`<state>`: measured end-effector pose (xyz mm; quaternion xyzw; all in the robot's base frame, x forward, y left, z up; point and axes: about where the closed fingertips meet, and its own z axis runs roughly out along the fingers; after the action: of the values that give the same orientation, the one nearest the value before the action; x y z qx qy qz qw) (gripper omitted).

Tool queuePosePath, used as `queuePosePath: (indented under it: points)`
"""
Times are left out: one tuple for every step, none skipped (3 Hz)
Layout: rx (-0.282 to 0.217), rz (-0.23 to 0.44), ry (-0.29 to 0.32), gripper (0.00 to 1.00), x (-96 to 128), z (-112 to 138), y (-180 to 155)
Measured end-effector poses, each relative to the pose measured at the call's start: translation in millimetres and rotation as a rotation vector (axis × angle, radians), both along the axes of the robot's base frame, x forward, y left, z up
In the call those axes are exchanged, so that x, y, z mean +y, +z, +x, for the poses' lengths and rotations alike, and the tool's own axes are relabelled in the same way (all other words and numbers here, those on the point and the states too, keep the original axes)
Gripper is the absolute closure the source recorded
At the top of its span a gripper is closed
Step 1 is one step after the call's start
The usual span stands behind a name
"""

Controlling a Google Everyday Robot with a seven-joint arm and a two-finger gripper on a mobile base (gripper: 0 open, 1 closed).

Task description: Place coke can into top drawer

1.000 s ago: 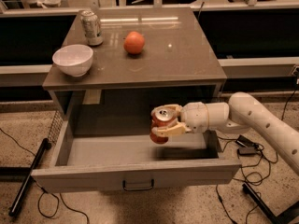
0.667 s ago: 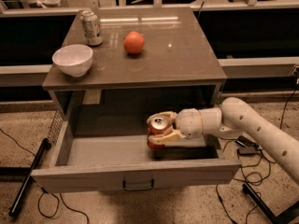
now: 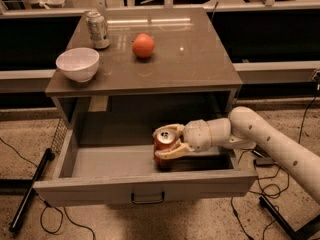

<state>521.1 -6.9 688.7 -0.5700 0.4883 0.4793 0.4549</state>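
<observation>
Our gripper [image 3: 169,149] holds the coke can [image 3: 163,138] tight between its two fingers. We see the can standing almost straight up in that grip, low inside the open top drawer [image 3: 90,191]. We cannot tell if it touches the bottom. Behind the gripper, our arm [image 3: 270,139] reaches in from the right.

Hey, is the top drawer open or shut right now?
Open: the top drawer is pulled out, its inside visible; the gripper holds the coke can within it.

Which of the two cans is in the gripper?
The red coke can, held by the gripper inside the top drawer; the silver can stands on the tabletop.
</observation>
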Motion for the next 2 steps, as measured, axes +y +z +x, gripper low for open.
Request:
queuePosePath:
  points:
    - [0.009, 0.024, 0.036, 1.0, 5.9, -2.5, -4.8]
    - [0.009, 0.024, 0.036, 1.0, 5.9, -2.5, -4.8]
